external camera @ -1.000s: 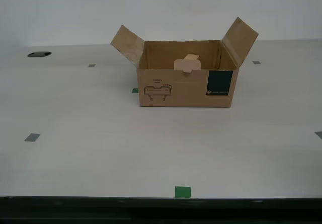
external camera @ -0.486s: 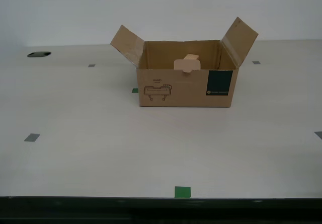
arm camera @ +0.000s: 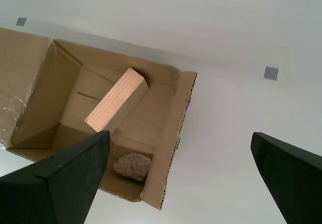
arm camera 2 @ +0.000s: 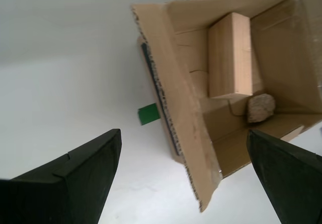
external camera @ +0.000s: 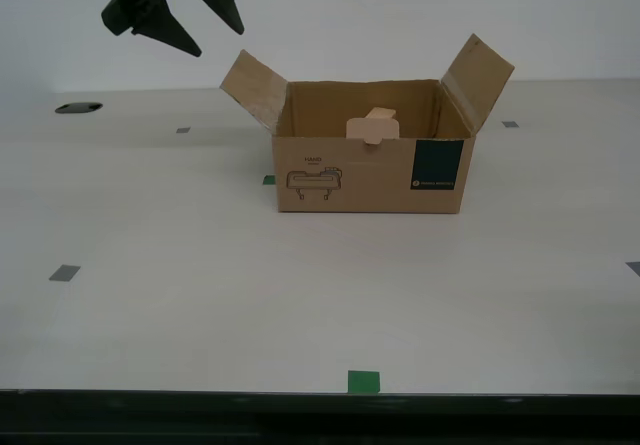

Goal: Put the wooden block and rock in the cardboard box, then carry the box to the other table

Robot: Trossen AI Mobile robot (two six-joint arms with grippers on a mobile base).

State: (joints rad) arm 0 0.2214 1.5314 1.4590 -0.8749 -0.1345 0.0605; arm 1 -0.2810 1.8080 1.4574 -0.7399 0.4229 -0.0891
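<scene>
Wide open and holding nothing, my second gripper (arm camera 2: 183,133) hangs above the table (external camera: 150,315) just outside one raised side flap (arm camera 2: 173,108) of the cardboard box (external camera: 370,170). I take it to be the black claw high on the exterior view's left (external camera: 215,40), since a green tape square (arm camera 2: 148,114) lies by that end of the box in both views. My first gripper (arm camera: 181,135) is spread just as wide, also empty, over the box's opposite flap; it does not show in the exterior view. The box sits near the middle of the smooth pale table, top open, and both things are already inside: the wooden block (arm camera: 116,100) leans on a slant against the floor folds, and the rock (arm camera: 133,165) lies on the floor just beside the block's lower end. I judge the loading done and the carry not yet begun. The box looks light but soft-walled; its corrugated sides will bow under a pinch, and the flaps are too floppy to lift by. A better hold, I think, is one claw on the rim of each end wall below the flap hinge, lifting together and level, because the loose block and rock can slide or tip and shift the weight. I count one box with two side flaps up, one block, one rock and two claws.
</scene>
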